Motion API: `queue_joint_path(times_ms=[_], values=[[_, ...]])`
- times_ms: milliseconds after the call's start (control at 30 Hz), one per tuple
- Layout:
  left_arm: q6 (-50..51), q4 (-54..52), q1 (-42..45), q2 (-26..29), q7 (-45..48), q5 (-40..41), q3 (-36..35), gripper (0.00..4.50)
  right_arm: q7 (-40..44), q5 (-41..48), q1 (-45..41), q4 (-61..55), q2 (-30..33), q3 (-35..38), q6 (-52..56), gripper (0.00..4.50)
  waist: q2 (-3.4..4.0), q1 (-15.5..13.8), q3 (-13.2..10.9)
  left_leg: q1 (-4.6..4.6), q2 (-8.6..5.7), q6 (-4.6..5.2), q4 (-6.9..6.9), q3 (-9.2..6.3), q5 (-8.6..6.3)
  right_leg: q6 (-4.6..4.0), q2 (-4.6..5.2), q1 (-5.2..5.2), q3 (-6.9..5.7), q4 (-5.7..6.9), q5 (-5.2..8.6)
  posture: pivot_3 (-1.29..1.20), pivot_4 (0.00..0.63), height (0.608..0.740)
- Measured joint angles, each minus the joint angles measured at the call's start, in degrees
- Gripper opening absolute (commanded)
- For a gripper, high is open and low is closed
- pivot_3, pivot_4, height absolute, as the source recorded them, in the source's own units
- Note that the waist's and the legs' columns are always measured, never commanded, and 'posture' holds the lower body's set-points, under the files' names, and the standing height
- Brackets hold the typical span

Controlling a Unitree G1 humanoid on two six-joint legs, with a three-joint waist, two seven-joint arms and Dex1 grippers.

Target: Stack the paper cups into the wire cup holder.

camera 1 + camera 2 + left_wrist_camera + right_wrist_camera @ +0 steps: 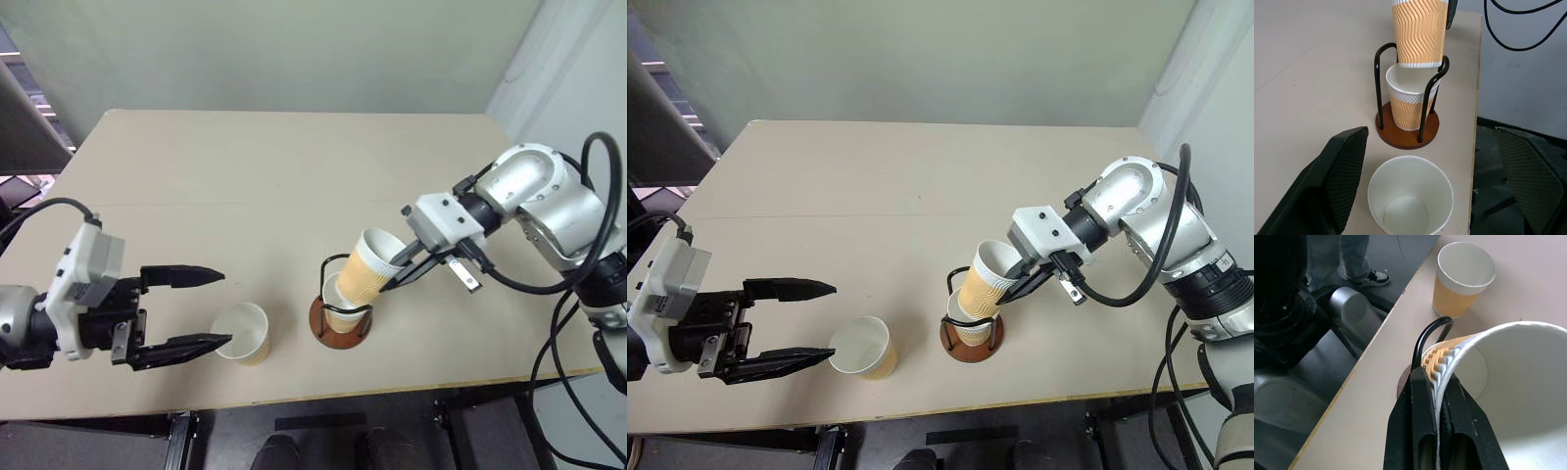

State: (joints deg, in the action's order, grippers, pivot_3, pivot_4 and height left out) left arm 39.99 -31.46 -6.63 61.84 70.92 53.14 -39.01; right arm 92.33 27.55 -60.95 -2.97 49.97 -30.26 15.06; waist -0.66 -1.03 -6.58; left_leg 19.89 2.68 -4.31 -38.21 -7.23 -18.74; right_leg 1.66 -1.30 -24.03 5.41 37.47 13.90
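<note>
The wire cup holder stands on the table, close to its near edge and a little right of the middle. One paper cup already sits upright inside it, between the black loops. Above it, a second paper cup is tilted, with its bottom entering the mouth of the seated cup. The right gripper is clenched on the rim of this tilted cup, one finger inside and one outside. The loops rise close on both sides of the tilted cup. A third paper cup stands upright to the left of the holder, apart from it. The left gripper has its fingers spread wide, grasping nothing; its near fingertip is just beside this cup.
</note>
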Motion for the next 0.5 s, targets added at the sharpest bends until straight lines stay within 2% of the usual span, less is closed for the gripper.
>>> queue_joint_path(times_ms=[67,200,433,500], values=[[0.0,0.0,0.0,-0.1,0.0,-0.1,0.0,4.42,0.0,-0.9,0.0,0.0,-0.7,0.0,0.2,0.61,0.0,0.0,0.0,0.0,0.05,-0.03,0.0,-0.02,-0.02,0.0,-0.07,0.0,0.0,0.0,0.0,0.0,0.15,0.74],[-0.1,0.0,0.0,-0.1,0.0,-0.5,0.5,4.42,0.0,-2.2,0.0,-0.2,-1.7,0.0,0.6,1.85,0.0,0.0,0.0,0.0,0.1,-0.13,0.0,-0.08,-0.07,0.0,-0.14,-0.01,0.0,0.0,0.0,0.0,0.15,0.74],[-0.3,0.0,0.0,-0.2,0.0,-1.0,0.9,4.42,0.0,-3.1,0.0,-1.1,-2.2,0.0,1.5,4.31,0.0,0.0,0.0,-0.01,0.15,-0.17,-0.02,-0.08,-0.09,0.0,-0.22,0.0,0.01,0.0,0.0,0.0,0.15,0.74],[-0.8,0.5,0.3,-0.1,0.1,-1.6,1.5,4.42,0.0,-3.3,0.3,-1.1,-2.3,0.4,1.9,4.48,0.0,0.0,0.0,-0.02,0.15,-0.18,-0.02,-0.09,-0.09,0.0,-0.23,0.0,0.01,0.01,0.0,0.0,0.15,0.74]])
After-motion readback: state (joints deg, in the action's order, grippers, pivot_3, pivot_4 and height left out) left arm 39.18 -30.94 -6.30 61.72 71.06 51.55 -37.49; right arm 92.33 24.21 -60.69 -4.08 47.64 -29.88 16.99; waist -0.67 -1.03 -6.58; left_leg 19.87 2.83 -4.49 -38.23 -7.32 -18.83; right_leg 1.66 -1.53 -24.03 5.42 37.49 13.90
